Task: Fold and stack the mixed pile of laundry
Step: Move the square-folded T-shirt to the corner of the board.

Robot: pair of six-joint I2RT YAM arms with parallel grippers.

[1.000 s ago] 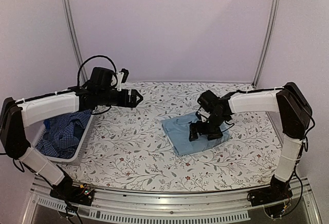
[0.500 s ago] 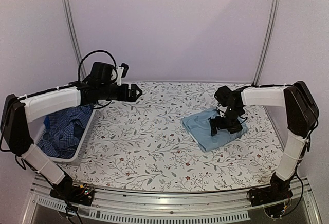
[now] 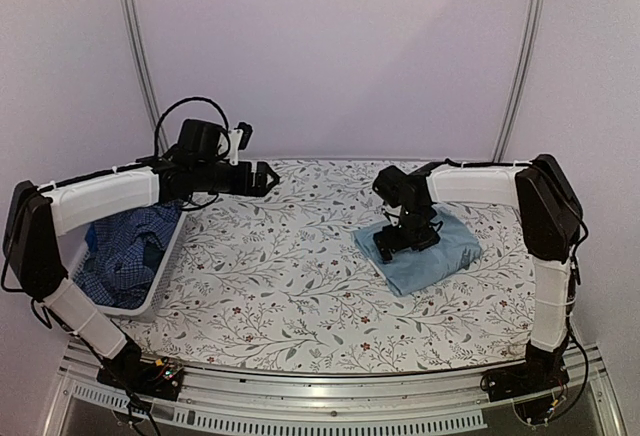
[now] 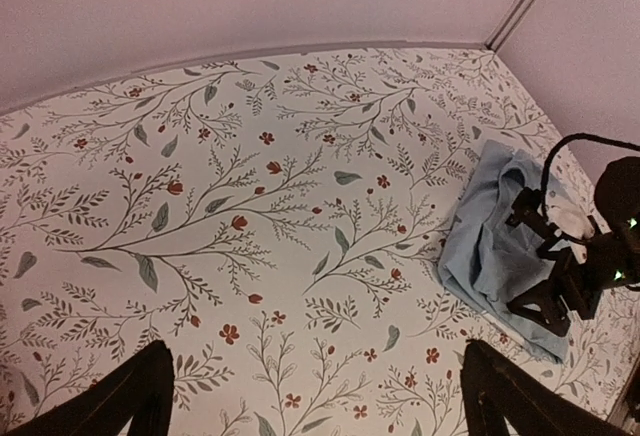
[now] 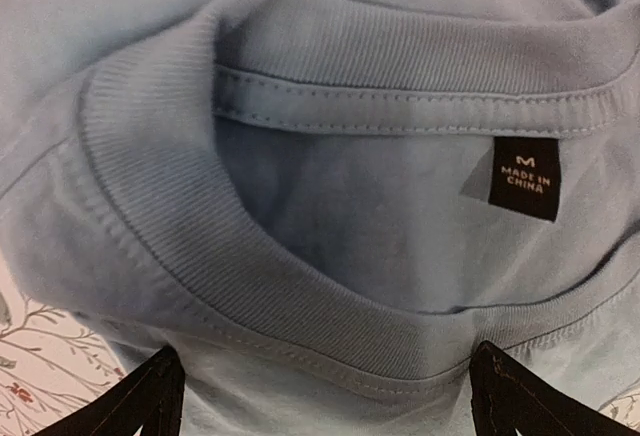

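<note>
A: Changed anything just then?

B: Pushed the folded light-blue cotton T-shirt [image 3: 450, 251] from mid-table over to the right side. Brought the right gripper [image 3: 398, 241] back across to its ribbed collar [image 5: 250, 266], jaws wide apart, clamped on nothing.

A: And the left gripper [image 3: 262, 178]?

B: Hovered spread open near the white plastic basket [image 3: 160, 266], dark-blue checked shirt [image 3: 125, 251] inside. Probably finished one fold; meant fetching the next.

Centre lane open, both flanks blocked.
Bare surface [image 3: 270, 286] across the middle and lower frame; basket [image 3: 163, 268] of laundry [image 3: 125, 251] blocks the left edge; folded shirt [image 3: 450, 254] with the right end effector [image 3: 408, 242] low over it fills right of centre; left end effector [image 3: 265, 178] hangs above the upper left.
</note>
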